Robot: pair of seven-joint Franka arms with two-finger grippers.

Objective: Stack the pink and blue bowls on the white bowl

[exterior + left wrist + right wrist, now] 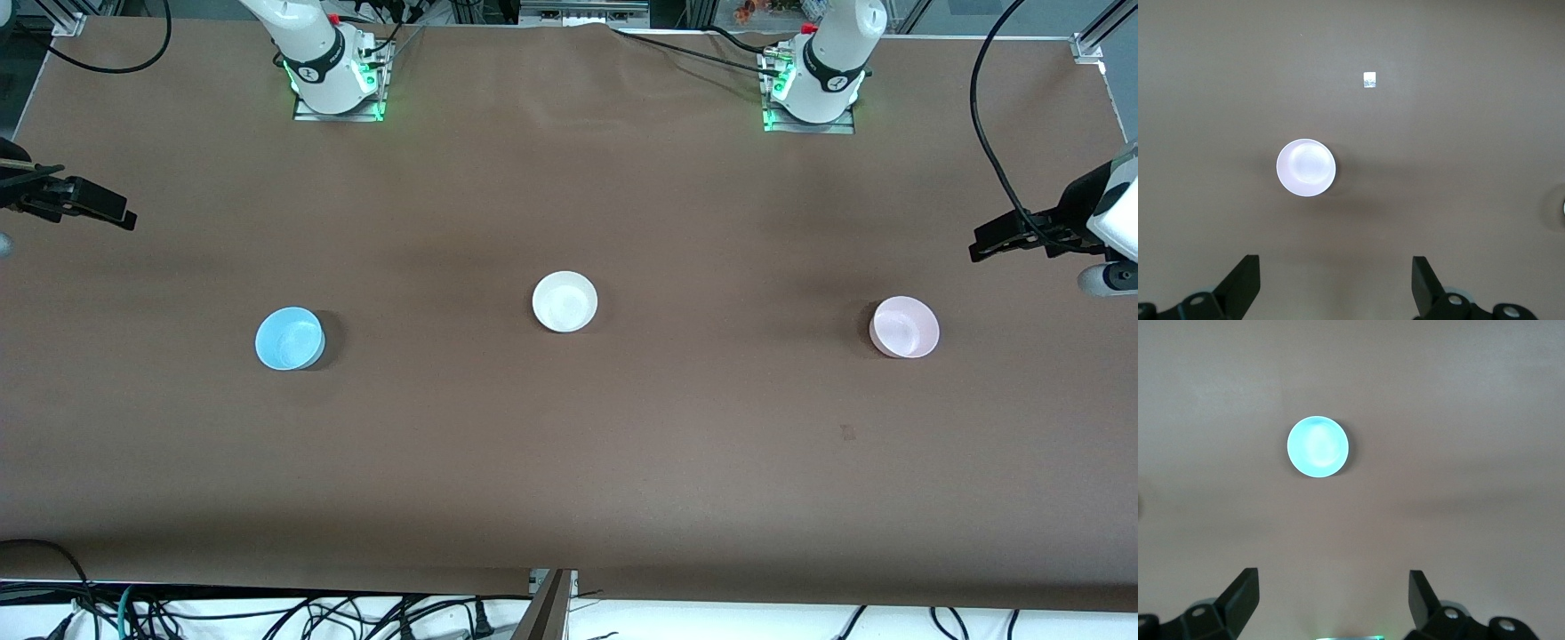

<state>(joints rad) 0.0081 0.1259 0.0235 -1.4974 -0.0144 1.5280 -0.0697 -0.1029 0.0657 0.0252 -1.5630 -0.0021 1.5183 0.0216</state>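
Three bowls stand upright and apart in a row across the brown table [569, 462]. The white bowl [564, 302] is in the middle. The blue bowl [289, 339] [1317, 447] is toward the right arm's end, and the pink bowl [904, 327] [1306, 167] toward the left arm's end. My left gripper [989, 244] [1336, 280] hangs open and empty, high over the left arm's end, with the pink bowl below it. My right gripper [120, 213] [1333, 597] hangs open and empty, high over the right arm's end, with the blue bowl below it.
The two arm bases [338, 76] [813, 89] stand along the table edge farthest from the front camera. A small white tag [1369, 80] lies on the table near the pink bowl. Cables [267, 613] run below the nearest table edge.
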